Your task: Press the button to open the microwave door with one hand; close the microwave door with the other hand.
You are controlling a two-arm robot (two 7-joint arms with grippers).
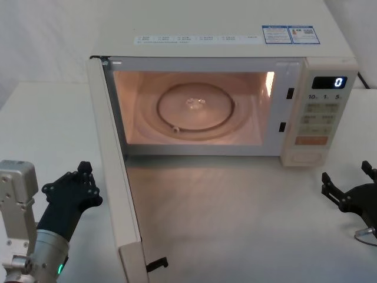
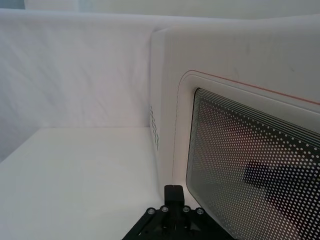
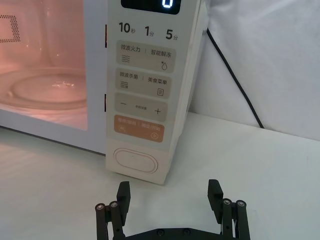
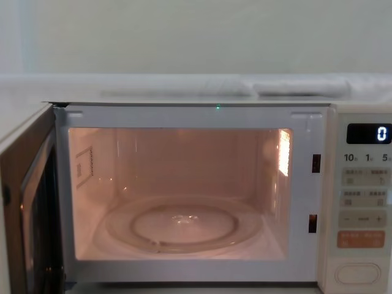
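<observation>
Head view shows you the microwave door (image 1: 115,171) swung wide open toward the robot, hinged on the oven's left side, with its free edge near the bottom of the picture. The lit cavity holds a glass turntable (image 1: 195,109). The left gripper (image 1: 85,183) sits just outside the open door, to its left, close to the door's outer face but apart from it; its fingers look drawn together. The right gripper (image 1: 344,180) rests low at the right edge, in front of and to the right of the control panel (image 1: 321,112), its fingers spread. The button (image 1: 307,158) lies at the bottom of that panel, under the orange key (image 1: 311,141).

Left wrist view gives you the door's outer face with the dark mesh window (image 2: 260,175) and thin orange outline; the left gripper's tip (image 2: 173,192) points at the cream frame just beside the window's corner.

Right wrist view puts the right gripper (image 3: 170,192) before the button (image 3: 136,161) but off to its right, apart from it, fingers (image 3: 124,192) wide apart and holding nothing. The display (image 3: 170,4) reads 0.

Chest view shows you the open cavity, the door (image 4: 27,208) standing out at the left edge, and the button (image 4: 358,273) at the lower right.
</observation>
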